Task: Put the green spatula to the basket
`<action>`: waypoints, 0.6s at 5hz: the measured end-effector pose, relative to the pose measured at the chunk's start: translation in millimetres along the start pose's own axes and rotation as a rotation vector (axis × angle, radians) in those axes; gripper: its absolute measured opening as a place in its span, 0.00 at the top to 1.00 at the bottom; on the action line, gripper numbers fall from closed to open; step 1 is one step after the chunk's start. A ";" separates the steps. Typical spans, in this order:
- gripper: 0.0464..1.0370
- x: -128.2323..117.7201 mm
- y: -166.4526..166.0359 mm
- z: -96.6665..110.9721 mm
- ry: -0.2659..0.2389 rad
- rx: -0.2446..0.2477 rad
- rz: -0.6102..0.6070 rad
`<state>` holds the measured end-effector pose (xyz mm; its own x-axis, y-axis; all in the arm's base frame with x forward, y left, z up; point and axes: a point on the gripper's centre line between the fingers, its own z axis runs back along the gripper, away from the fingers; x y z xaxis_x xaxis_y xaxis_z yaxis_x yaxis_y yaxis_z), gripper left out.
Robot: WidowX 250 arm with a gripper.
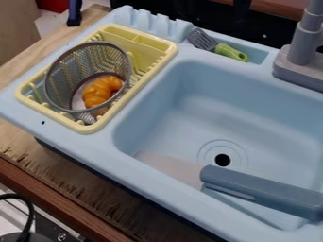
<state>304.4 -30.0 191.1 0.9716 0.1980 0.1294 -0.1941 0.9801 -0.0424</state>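
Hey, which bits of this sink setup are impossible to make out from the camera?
In the camera view:
- Underside of the green spatula: hidden by its own upper side.
- Basket bottom under the orange croissant: hidden by the croissant.
- Top of the grey faucet: cut off by the top edge.
- Right end of the grey-blue handle: cut off by the right edge.
- Inside of the drain hole: too dark.

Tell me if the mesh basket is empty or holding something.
Holding something: an orange croissant lies inside the mesh basket, showing through the basket's open top.
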 end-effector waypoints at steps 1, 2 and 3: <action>0.04 -2.1 1.2 -10.8 0.033 0.013 0.009; 0.04 11.0 15.7 -21.5 -0.008 0.064 0.125; 0.04 20.3 30.8 -30.2 -0.058 0.078 0.182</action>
<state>322.2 3.7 162.5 0.9106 0.3703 0.1835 -0.3778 0.9259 0.0062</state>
